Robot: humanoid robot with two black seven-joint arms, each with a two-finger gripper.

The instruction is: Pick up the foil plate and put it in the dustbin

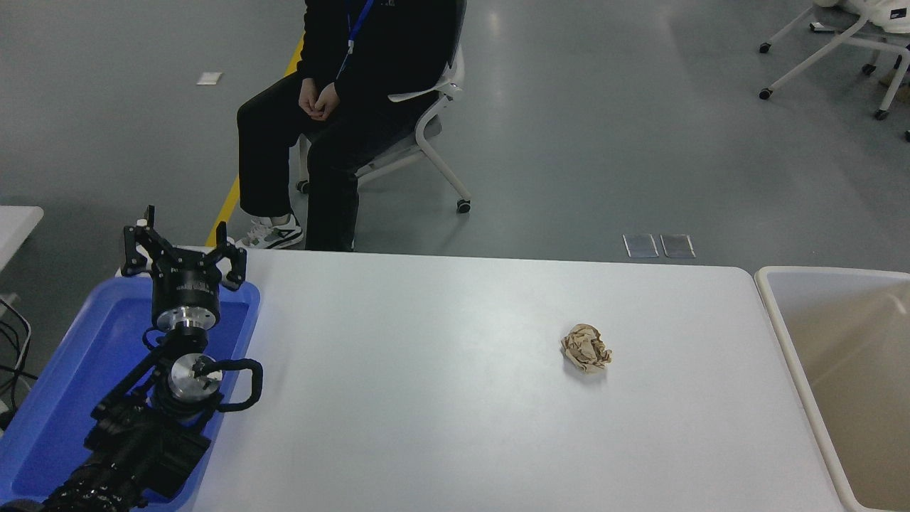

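Waiting with fingers spread over a blue tray (43, 398), the left tool (183, 257) holds nothing; no foil plate shows on the table (426, 398), dustbin (771, 299) at right. Foil likely light, easily dented; grip its rim.

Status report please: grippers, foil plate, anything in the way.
Left gripper open, parked over blue tray. Right arm out of view. No foil plate visible. Only paper ball on table; dustbin at right.

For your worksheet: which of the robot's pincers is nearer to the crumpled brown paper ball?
Left, the only one visible. The left pincer hangs over the blue tray, far left of the paper ball. The right pincer is out of view.
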